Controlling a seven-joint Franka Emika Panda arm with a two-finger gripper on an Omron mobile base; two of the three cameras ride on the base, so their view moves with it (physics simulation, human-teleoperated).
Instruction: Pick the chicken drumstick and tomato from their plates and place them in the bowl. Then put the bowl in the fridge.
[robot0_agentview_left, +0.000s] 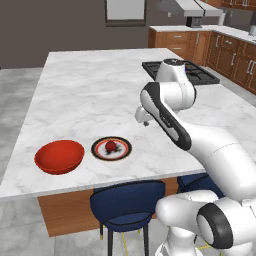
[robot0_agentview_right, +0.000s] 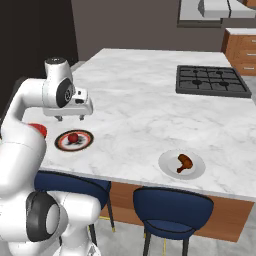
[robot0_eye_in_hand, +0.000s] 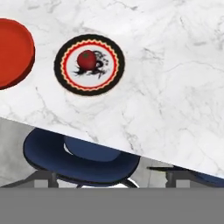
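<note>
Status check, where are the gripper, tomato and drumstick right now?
Gripper above counter, holding nothing. Tomato on dark-rimmed plate. Drumstick on pale plate. Bowl empty.

The white arm rises from its base, folds at the elbow and reaches out over the counter (robot0_agentview_left: 90, 85), its wrist bent so the hand faces down. The gripper (robot0_agentview_right: 70, 118) hangs in the air above the surface, holding nothing; its jaws are parted.

bowl (robot0_agentview_left: 59, 156) glossy red | tomato (robot0_eye_in_hand: 86, 59) dark red (dark-rimmed patterned plate (robot0_eye_in_hand: 112, 74))
</note>
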